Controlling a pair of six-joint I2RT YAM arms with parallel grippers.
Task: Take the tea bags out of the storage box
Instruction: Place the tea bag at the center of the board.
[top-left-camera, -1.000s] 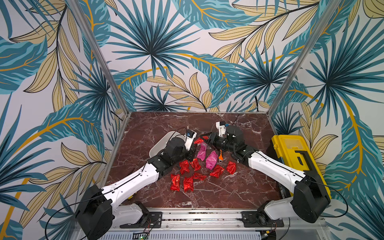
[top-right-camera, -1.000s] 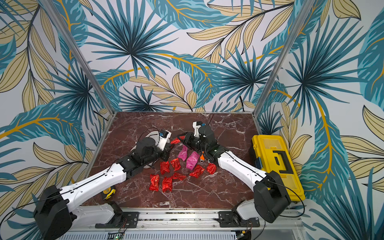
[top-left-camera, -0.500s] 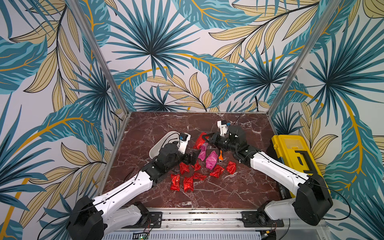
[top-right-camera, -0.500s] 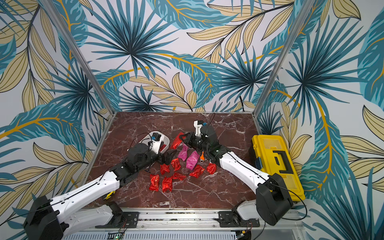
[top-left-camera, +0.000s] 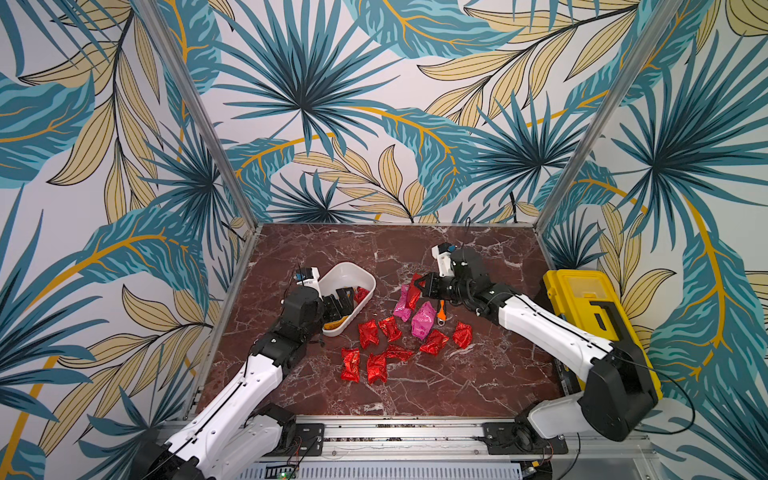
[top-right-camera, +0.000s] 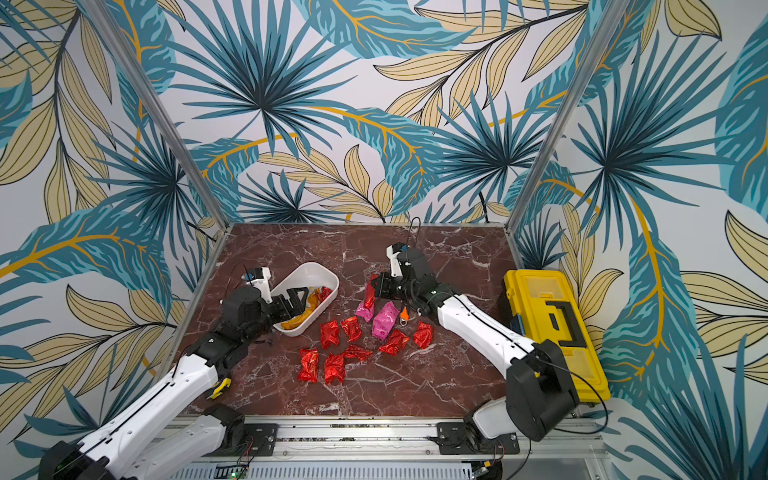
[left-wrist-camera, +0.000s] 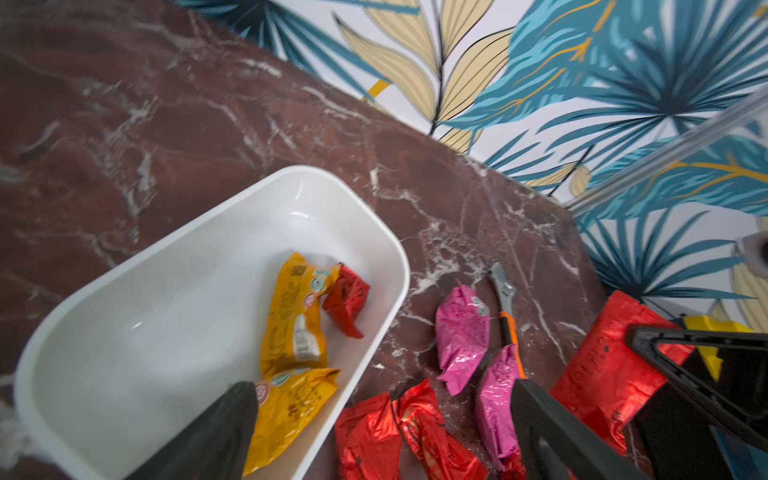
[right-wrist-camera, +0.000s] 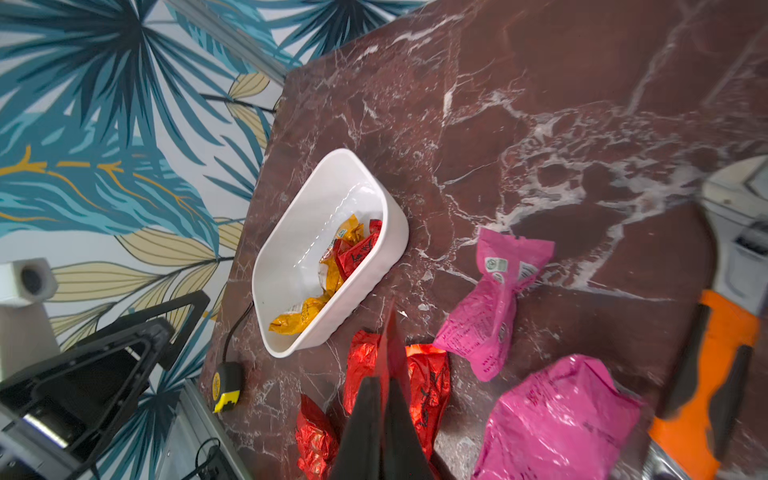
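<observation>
Left gripper (top-right-camera: 300, 300) hangs over the box (top-left-camera: 347, 264), jaws wide apart and empty. The box holds two yellow bags (left-wrist-camera: 293, 316) and one red bag (left-wrist-camera: 347, 301). At its 3 o'clock, the right gripper (top-left-camera: 420, 286) is clamped on another red bag (top-right-camera: 369, 300). Toward 4 o'clock, two pink bags (top-left-camera: 423, 322) and seven red bags (top-left-camera: 350, 363) lie on the table (top-left-camera: 415, 395).

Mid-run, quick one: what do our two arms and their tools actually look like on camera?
The left arm and right arm match: white shells on the long links, black housings at the joints, a thin black cable along each. The left tool and right tool are black open triangular frames, with a white camera block at each wrist.
</observation>
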